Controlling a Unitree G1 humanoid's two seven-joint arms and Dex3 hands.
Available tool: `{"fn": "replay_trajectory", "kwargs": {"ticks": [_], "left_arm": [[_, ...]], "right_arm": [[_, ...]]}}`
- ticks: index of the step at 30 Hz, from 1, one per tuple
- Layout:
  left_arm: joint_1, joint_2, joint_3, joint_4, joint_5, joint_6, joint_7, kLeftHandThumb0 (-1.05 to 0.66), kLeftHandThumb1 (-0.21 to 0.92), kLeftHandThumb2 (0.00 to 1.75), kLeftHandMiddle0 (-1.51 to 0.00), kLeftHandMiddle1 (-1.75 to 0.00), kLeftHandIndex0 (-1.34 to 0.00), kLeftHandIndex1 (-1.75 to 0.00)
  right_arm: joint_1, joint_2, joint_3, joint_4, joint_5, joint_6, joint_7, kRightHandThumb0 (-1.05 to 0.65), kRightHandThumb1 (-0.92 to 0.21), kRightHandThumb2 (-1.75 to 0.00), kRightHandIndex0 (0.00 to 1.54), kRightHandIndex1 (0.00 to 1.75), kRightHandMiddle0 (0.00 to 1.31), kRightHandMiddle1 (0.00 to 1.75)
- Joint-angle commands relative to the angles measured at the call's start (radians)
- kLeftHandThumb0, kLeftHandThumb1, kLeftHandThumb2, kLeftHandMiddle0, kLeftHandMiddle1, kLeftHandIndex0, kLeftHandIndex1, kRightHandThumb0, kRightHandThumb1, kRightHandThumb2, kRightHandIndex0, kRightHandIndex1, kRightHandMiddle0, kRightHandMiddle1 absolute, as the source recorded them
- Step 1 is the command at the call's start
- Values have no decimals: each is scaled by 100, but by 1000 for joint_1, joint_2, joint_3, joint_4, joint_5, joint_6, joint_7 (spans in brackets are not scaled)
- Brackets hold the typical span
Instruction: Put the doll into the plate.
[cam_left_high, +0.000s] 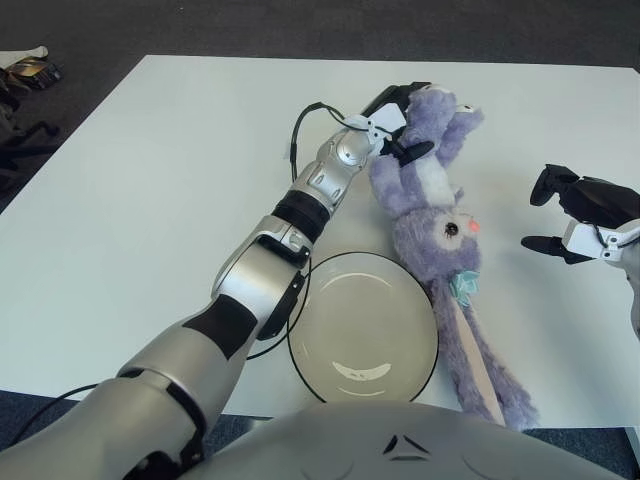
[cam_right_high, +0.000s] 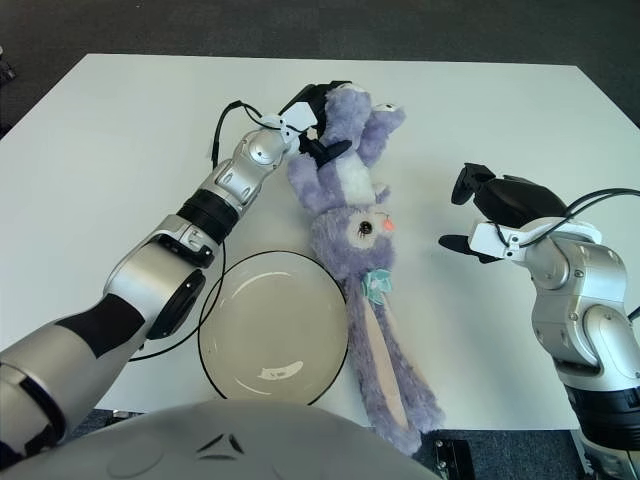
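Note:
A purple plush rabbit doll (cam_left_high: 436, 225) lies on the white table, feet toward the far side, long ears trailing to the near edge. My left hand (cam_left_high: 398, 125) reaches across and is shut on the doll's upper body and leg, black fingers pressed into the fur (cam_right_high: 318, 125). The round cream plate (cam_left_high: 362, 327) with a dark rim sits at the near edge, just left of the doll's head and ears; the doll lies outside it. My right hand (cam_right_high: 480, 212) shows to the right of the doll, fingers spread, holding nothing.
The white table (cam_left_high: 150, 180) extends wide to the left and far side. A black cable (cam_left_high: 300, 150) loops off my left forearm above the table. Dark floor surrounds the table, with small clutter (cam_left_high: 25, 72) at the far left.

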Motion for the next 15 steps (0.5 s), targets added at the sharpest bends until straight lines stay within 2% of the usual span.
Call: {"fn": "replay_trajectory", "kwargs": {"ticks": [1,7,11,15], "left_arm": [[7,8,21,17,-7,-26,47,12,11,151,-118,-175,-97,-175],[10,13,28,29,-3,-47,94,13,12,151,-119,-175,-100,-175],[12,13,33,33,3,-46,140,11,13,150,-122,-175,-101,-175],[5,-3,72,53,-33,-23,177,10,13,150,-122,-175,-102,-175]], "right_arm": [[4,-11,-2,5,-9,-12,-2,-80,-76,-63,20,126,0,145],[4,-6,11,21,-26,-25,-17,-86,-76,-60,19,132,0,146],[13,0,1,-4,-17,-12,-6,-84,-73,-61,18,138,0,154],[4,-4,7,35,-14,-35,-28,-85,-72,-63,18,142,0,159]]}}
